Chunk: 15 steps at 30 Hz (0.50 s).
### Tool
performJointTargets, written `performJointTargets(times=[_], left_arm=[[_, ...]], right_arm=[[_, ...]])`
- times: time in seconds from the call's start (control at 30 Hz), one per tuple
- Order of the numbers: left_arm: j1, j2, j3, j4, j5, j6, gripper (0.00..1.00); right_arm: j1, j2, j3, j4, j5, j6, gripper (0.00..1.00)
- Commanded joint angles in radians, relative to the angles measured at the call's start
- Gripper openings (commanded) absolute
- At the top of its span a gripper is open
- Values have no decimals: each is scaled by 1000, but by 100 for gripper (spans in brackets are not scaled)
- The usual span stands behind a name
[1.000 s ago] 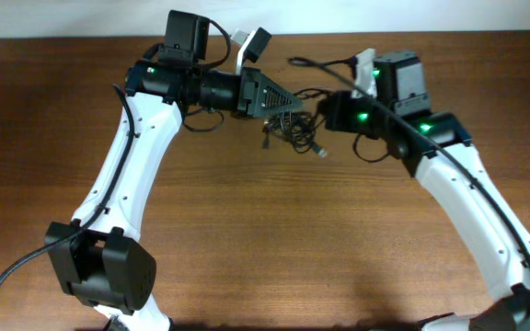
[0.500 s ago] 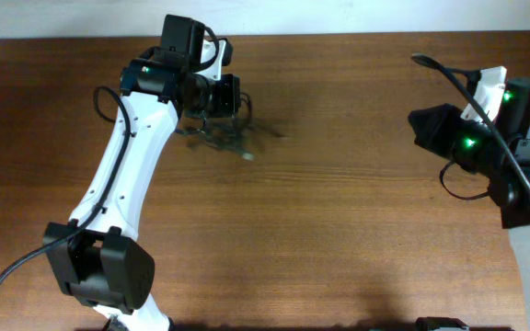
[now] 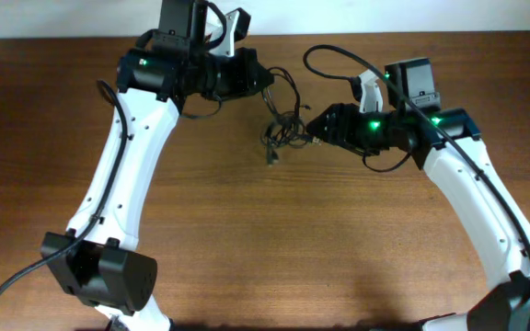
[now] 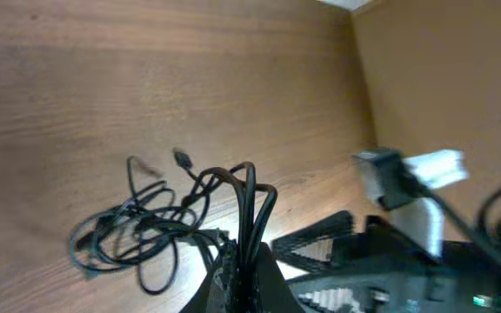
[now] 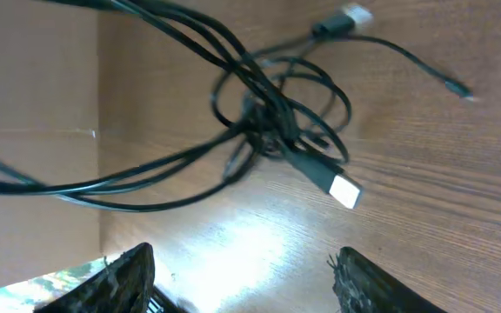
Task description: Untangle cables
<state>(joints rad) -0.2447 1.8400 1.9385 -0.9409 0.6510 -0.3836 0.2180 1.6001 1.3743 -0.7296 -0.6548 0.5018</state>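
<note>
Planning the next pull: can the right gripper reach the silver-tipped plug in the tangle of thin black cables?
Probably yes: the open right gripper faces the silver-tipped plug, which juts from the thin black cables, with nothing in between.

The table (image 3: 274, 248) is brown wood with a fine straight grain, smooth and faintly glossy where light pools on it. The cables (image 3: 283, 131) have thin black plastic jackets with a slight sheen, and one plug (image 5: 344, 189) ends in bright silver metal. The arm shells (image 3: 115, 184) are smooth, glossy white plastic, their joints matt black.
</note>
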Motion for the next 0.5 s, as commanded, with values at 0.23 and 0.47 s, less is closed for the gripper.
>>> performJointTargets(times=[0.23,0.47], left_arm=[[-72,-23,41,-66,-368,-372,0],[-293,92,39,-214,-727,22,17]], right_arm=[[-22,13,12,-89,104,-26,70],[-198,13,12,-190,106,-79,70]])
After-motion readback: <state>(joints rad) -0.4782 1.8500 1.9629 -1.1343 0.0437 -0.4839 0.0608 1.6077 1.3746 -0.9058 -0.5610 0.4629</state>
